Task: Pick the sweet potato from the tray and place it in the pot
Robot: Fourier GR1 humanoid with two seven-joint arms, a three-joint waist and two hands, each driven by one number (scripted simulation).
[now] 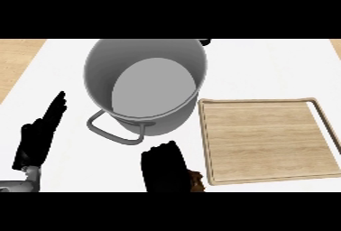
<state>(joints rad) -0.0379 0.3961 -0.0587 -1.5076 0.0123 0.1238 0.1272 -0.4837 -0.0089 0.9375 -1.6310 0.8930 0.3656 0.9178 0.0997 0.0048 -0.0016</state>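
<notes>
A large grey pot [143, 85] stands on the white counter, its inside bare, with a loop handle [110, 131] facing me. The wooden tray [266, 140] lies to its right with nothing on it. My right hand [163, 169] is at the lower middle, left of the tray's near corner and just below the pot, curled round the sweet potato [195, 180]. Only a brown edge of the sweet potato shows at the hand's right side. At the left edge, my left hand [40, 133] rests open, its fingers pointing up.
The white counter [266, 67] stretches behind the tray and pot. Light wooden surfaces [16, 58] flank it at the far left and far right. A small dark object [204, 41] peeks out behind the pot's rim.
</notes>
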